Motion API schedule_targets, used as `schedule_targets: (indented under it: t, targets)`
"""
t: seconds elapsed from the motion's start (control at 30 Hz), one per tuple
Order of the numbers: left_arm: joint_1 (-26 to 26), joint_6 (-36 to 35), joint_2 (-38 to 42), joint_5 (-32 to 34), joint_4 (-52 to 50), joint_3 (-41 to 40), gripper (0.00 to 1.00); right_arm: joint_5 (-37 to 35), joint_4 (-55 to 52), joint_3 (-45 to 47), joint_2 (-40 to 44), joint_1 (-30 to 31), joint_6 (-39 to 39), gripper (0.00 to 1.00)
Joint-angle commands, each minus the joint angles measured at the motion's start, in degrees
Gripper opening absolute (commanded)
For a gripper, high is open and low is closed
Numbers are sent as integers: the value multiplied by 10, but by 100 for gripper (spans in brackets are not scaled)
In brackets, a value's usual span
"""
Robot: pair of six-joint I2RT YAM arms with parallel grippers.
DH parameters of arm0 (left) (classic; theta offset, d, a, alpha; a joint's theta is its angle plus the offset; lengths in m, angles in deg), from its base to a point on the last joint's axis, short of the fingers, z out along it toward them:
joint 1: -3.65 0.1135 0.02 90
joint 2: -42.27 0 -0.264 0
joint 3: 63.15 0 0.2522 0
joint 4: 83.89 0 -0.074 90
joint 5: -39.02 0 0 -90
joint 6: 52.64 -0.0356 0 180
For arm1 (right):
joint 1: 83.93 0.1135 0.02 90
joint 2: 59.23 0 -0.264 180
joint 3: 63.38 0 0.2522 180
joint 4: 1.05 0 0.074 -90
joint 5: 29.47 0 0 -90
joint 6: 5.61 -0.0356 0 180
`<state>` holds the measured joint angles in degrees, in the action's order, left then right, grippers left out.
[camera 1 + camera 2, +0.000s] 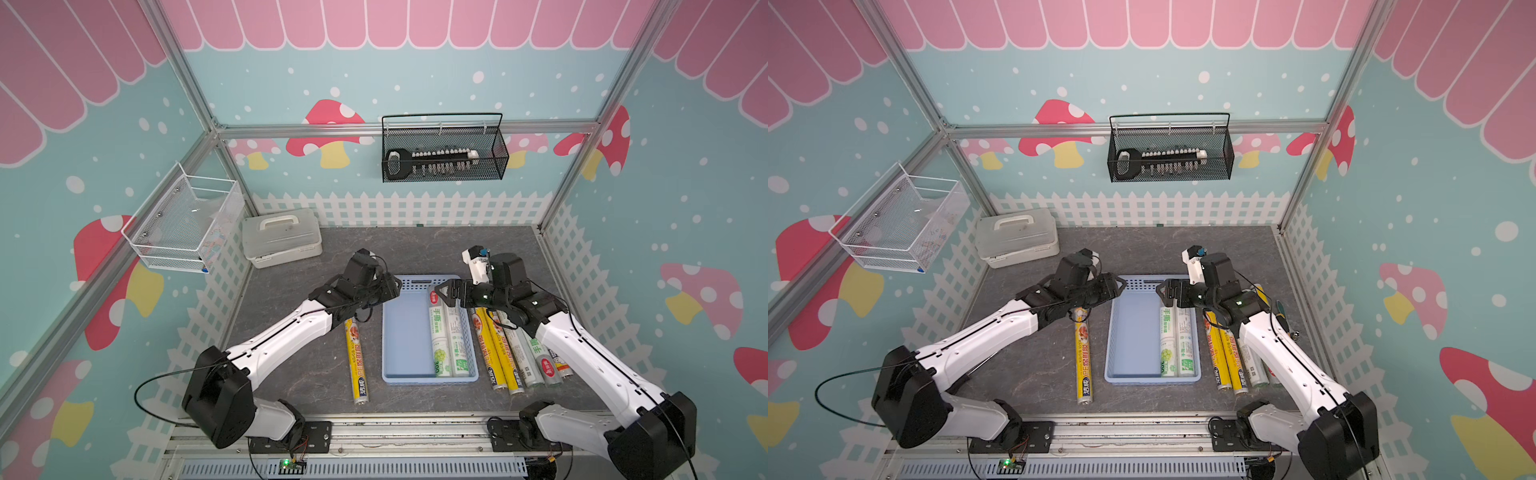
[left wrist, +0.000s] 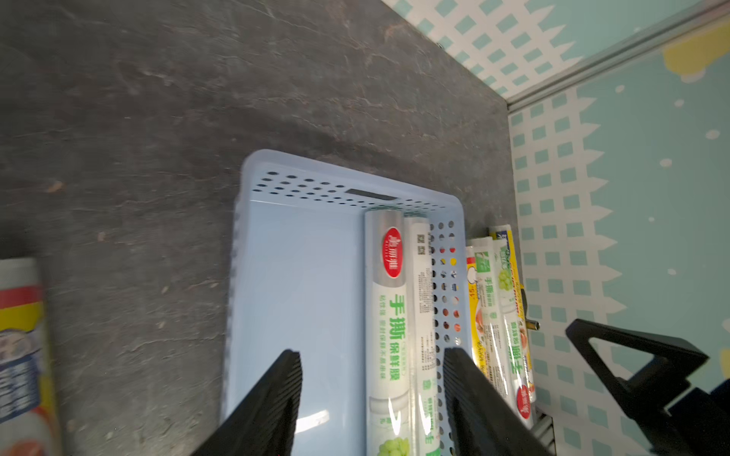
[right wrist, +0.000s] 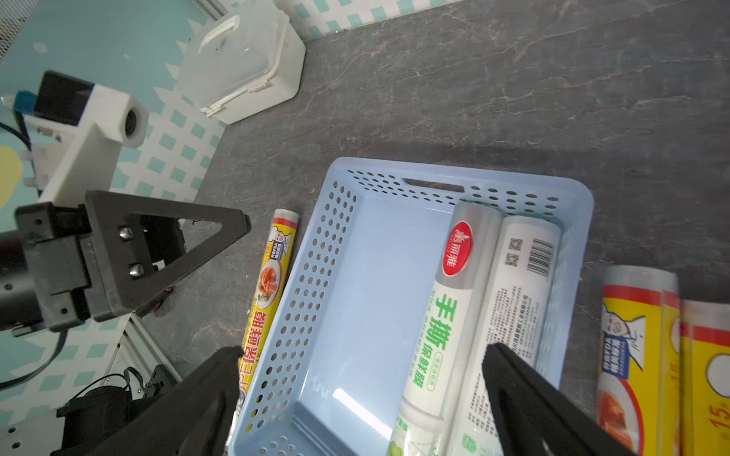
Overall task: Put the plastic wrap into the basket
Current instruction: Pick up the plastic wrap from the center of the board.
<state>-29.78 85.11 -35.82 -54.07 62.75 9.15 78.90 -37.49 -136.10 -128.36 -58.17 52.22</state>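
**Both hands spread above the basket's far end, two rolls already inside**

The left hand (image 1: 394, 286) hovers over the far left corner of the basket (image 1: 405, 340). Its fingers (image 2: 276, 395) are parted and nothing is gripped between them. In the left wrist view they frame the basket floor and the rolls lying below.

The right hand (image 1: 441, 292) faces it from the basket's right side. Its jaws are spread wide and empty, above the far ends of the two rolls inside. The two hands are near each other but do not touch.

The light blue basket sits mid-counter (image 1: 415, 249), its long sides running from the far edge toward the edge where the arms are mounted. Two rolls of plastic wrap lie side by side and touching along its right wall. One is a white-and-green roll (image 1: 440, 332) with a red oval label. The other is a white barcode roll (image 1: 457, 345), pressed against the perforated wall.

Outside the basket, a single yellow roll (image 1: 356, 361) lies on the counter just left of it and parallel to it. Its far end is under the left arm. On the right, a cluster of rolls (image 1: 505, 357) lies packed together, with two yellow ones nearest the basket and white or clear ones beyond. The cluster is partly hidden by the right arm.

A lidded white box (image 1: 282, 237) stands at the counter's far left corner.
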Motion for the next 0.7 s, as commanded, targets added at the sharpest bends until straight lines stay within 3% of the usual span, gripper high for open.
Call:
schedule_targets:
  t: [0.0,0.27,0.47,0.67]
  targets:
    - [23,-7,58,64,-12,-61,61,6,-8,-30,-29,36,13,98]
    - [115,15,182,38,-23,-203,75,-67,-50,-101,-102,130,44,98]
    - [168,-37,218,-22,-30,-248,99,-82,-51,-125,-139,144,26,98]
    - [221,-28,223,-87,-41,-267,99,-89,-39,-132,-160,149,11,98]
